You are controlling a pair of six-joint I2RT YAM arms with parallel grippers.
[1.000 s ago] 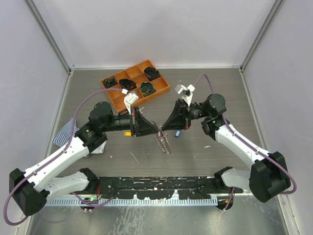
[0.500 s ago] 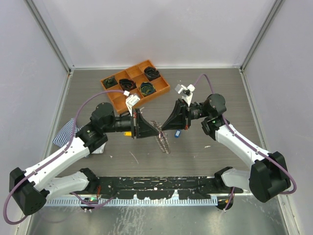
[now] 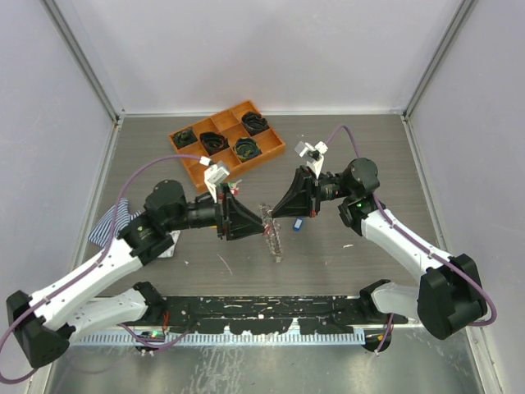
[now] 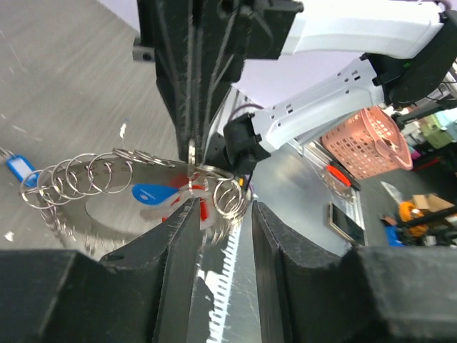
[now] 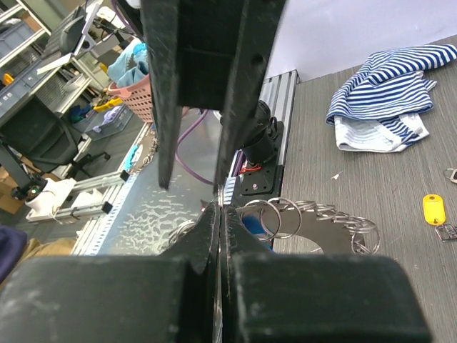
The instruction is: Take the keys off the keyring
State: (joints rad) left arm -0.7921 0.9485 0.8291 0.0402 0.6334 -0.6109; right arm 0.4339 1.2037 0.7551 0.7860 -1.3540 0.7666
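Seen from overhead, two robot arms reached inward over a grey table [image 3: 369, 148], and their claws almost met at its middle. The keyring [image 3: 272, 235], a string of silvery wire loops, lay between the two claws and trailed toward the near edge.

The right claw [image 5: 220, 209] was pressed together. The left wrist view showed its fingers [image 4: 191, 107] pinching the keyring at one loop. The left claw [image 4: 223, 207] stood apart and gripped nothing, with a loop of the keyring just past its tips. A blue tag [image 4: 151, 191] and a red tag [image 4: 203, 209] showed close by those loops. Whether they hung from the keyring could not be told.

A blue key [image 3: 297, 223] lay loose on the table just right of the keyring, under the right claw. A yellow key [image 5: 433, 209] lay apart on the table, seen best from the right wrist.

An orange tray [image 3: 193, 160] sat at the back left, with black bundles [image 3: 215, 141] in several compartments. A striped cloth [image 3: 111, 226] lay at the left edge, beside the left arm.
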